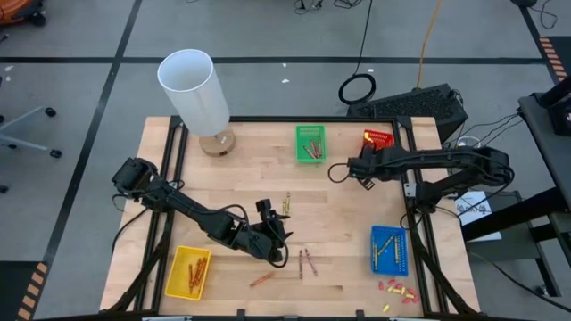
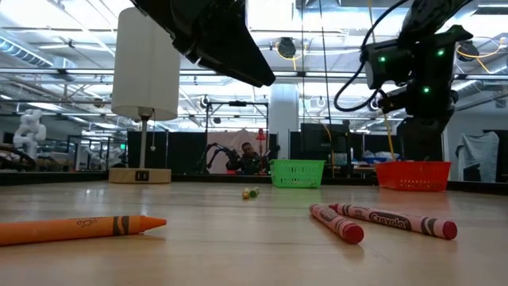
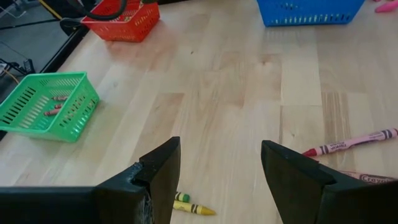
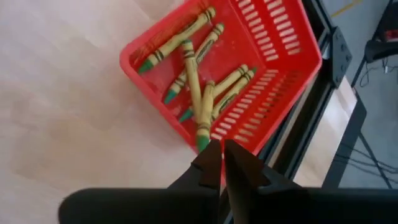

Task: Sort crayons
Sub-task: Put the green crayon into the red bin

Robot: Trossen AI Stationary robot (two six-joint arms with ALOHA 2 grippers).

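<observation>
My left gripper (image 1: 272, 234) (image 3: 217, 180) hangs open and empty over the table's middle. Two olive-yellow crayons (image 3: 189, 204) (image 1: 286, 204) lie on the wood just by it. Two red crayons (image 1: 305, 262) (image 2: 381, 218) and an orange one (image 1: 261, 279) (image 2: 79, 228) lie toward the near edge. My right gripper (image 1: 361, 169) (image 4: 222, 155) is shut and raised beside the red basket (image 1: 378, 138) (image 4: 273, 68). That basket holds several olive-yellow crayons (image 4: 199, 81). My right gripper's shut fingertips (image 4: 211, 158) stand right at the green end (image 4: 203, 143) of one olive-yellow crayon that reaches into the red basket. I cannot tell whether they touch it.
A green basket (image 1: 310, 143) with a few crayons stands at the far middle. A yellow basket (image 1: 192, 270) stands near left and a blue basket (image 1: 388, 248) near right. A white lamp (image 1: 198, 94) stands at the far left. Small red and yellow stubby bits (image 1: 397, 288) lie near the blue basket.
</observation>
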